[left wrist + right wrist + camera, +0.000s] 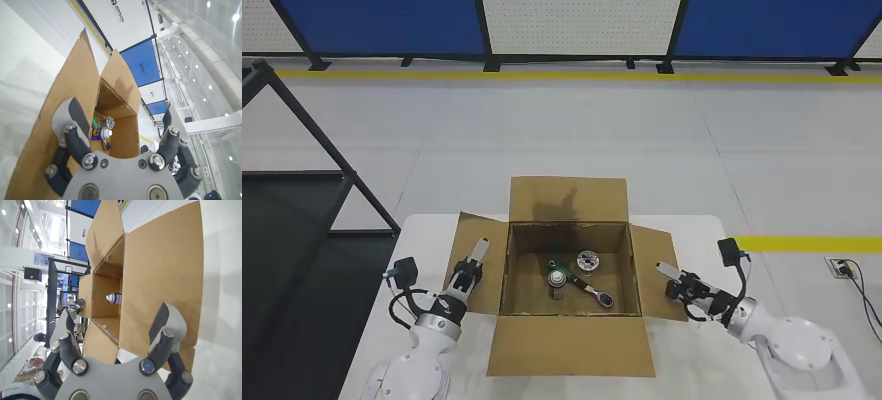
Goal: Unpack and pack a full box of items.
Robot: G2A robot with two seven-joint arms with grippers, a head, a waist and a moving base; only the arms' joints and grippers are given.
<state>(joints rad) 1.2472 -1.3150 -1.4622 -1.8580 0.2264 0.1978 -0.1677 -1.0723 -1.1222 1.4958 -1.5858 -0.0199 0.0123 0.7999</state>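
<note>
Left claw (121,111) hangs spread wide above the box's (569,262) left flap, and the right claw (115,313) gapes likewise above the right flap. The box stands open mid-counter (432,240), against the far edge. An upright spray can (100,133) stands inside. The top view adds a ratchet wrench (587,288) beside it.

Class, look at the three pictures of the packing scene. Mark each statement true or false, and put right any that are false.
1. The cardboard box has its flaps folded open. True.
2. The spray can stands outside the box. False: it is inside the box.
3. The left gripper holds the ratchet wrench. False: it is open and empty, and the wrench lies in the box.
4. The right gripper is open. True.
5. A round metal part lies in the box. True.
</note>
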